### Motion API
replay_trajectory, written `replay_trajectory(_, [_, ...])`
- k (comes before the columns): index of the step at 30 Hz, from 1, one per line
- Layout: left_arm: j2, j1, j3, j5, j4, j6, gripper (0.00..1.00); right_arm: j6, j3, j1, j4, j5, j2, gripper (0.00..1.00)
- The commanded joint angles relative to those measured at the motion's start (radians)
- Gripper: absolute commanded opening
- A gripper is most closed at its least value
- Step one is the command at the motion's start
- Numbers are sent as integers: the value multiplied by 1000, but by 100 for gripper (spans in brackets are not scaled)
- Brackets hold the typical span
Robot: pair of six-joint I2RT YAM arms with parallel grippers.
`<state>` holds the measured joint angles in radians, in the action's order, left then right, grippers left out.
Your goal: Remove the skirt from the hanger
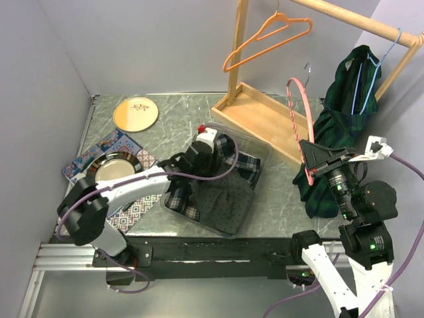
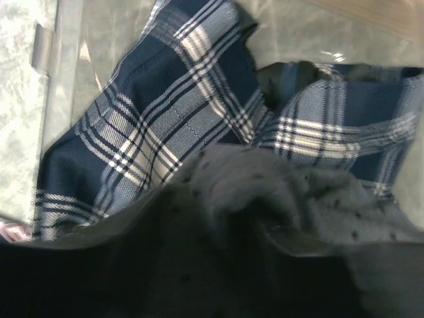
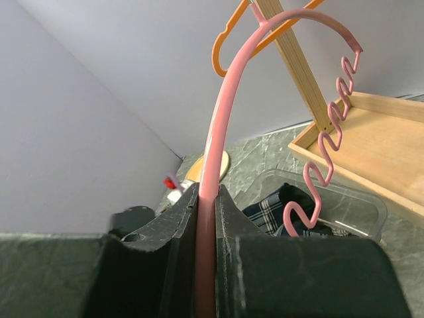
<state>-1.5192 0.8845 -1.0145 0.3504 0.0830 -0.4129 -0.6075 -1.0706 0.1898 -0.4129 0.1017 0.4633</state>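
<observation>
My right gripper (image 1: 317, 159) is shut on the smooth curved arm of a bare pink hanger (image 1: 306, 106), held upright at the right of the table. In the right wrist view the pink hanger (image 3: 218, 132) rises from between my fingers (image 3: 179, 218). A grey dotted skirt (image 1: 225, 202) lies crumpled in a clear bin (image 1: 262, 149), partly over a blue plaid skirt (image 1: 246, 162). My left gripper (image 1: 211, 144) hangs low over the bin. Its wrist view shows the grey skirt (image 2: 265, 192) and the plaid skirt (image 2: 165, 112) close up. The fingers are lost in dark cloth.
A wooden rack (image 1: 265, 116) stands at the back right with an orange hanger (image 1: 268, 33) on its rail. A dark green garment (image 1: 344, 99) hangs there on a blue hanger. A tan plate (image 1: 135, 113), a metal plate (image 1: 118, 165) and patterned mats lie at the left.
</observation>
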Motion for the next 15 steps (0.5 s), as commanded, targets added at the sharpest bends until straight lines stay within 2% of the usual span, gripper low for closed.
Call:
replay_trajectory(1, [154, 5, -178, -82, 53, 63, 75, 15, -6, -3, 59, -2, -14, 0])
replay_trajectory(5, [221, 5, -329, -129, 191, 121, 82, 9, -3, -3, 69, 4, -6, 0])
replay_trajectory(9, [327, 5, -262, -218, 219, 113, 78, -15, -29, -1, 51, -11, 41, 0])
replay_trajectory(10, [338, 5, -242, -287, 212, 102, 76, -32, -40, -1, 63, -5, 50, 0])
replay_trajectory(12, [353, 5, -175, -335, 178, 79, 73, -54, -42, -1, 92, -5, 74, 0])
replay_trajectory(13, [352, 5, -153, -334, 173, 71, 65, -75, -49, -1, 120, -10, 81, 0])
replay_trajectory(15, [335, 5, -86, -285, 150, 33, 56, -93, -67, -1, 138, -20, 121, 0])
